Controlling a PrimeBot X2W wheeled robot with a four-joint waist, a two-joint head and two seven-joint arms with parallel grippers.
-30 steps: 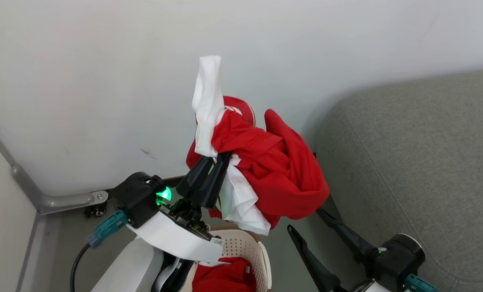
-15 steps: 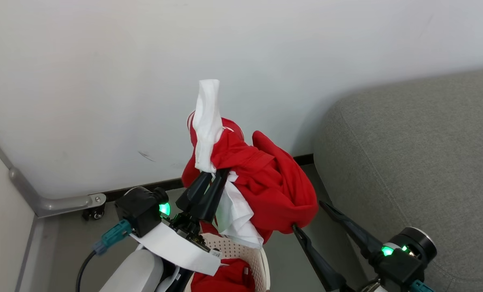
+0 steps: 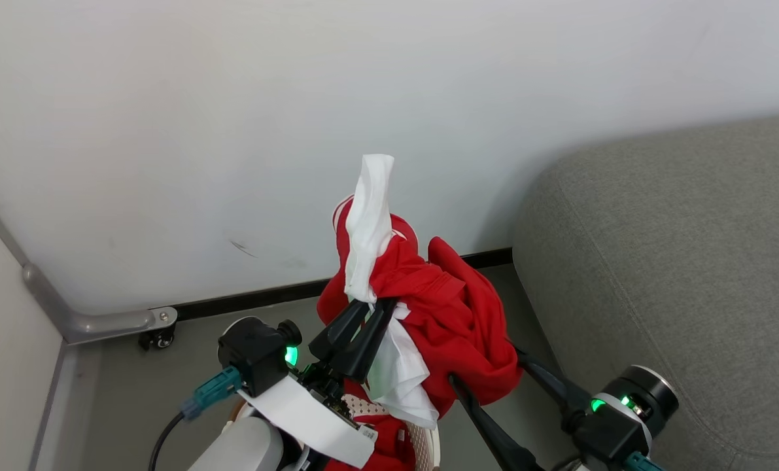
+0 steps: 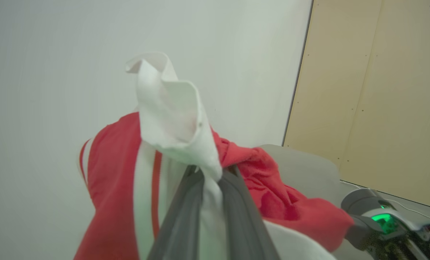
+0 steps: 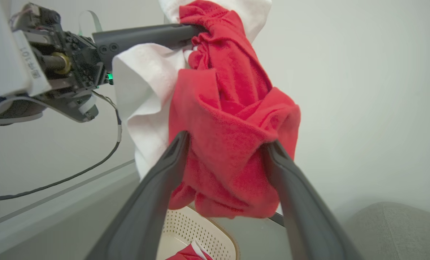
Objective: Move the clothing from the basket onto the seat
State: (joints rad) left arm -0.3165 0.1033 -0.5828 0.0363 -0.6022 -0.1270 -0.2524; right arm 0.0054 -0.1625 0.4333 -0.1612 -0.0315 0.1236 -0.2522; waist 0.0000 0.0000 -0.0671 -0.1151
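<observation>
Head view: the left gripper (image 3: pixel 379 302) pinches the clothing (image 3: pixel 458 327), a soft red-and-white bundle hanging over the perforated basket (image 3: pixel 362 407), with the grey woven seat (image 3: pixel 677 261) at 3 o'clock

Left wrist view: jaws pressed together on a white fold

Right wrist view: the right gripper (image 5: pixel 227 141) is spread, straddling the drooping red lobe in the centre

The clothing (image 3: pixel 458 320) at your left gripper (image 3: pixel 379 302) is soft, fuzzy red cloth with smoother white panels; the gripper's fingers look like matt dark plastic. Below your right gripper (image 3: pixel 487 366), the basket (image 5: pixel 204 225) is smooth, perforated cream plastic. To that gripper's right, the seat (image 3: pixel 677 261) is coarse grey woven fabric, matt.
</observation>
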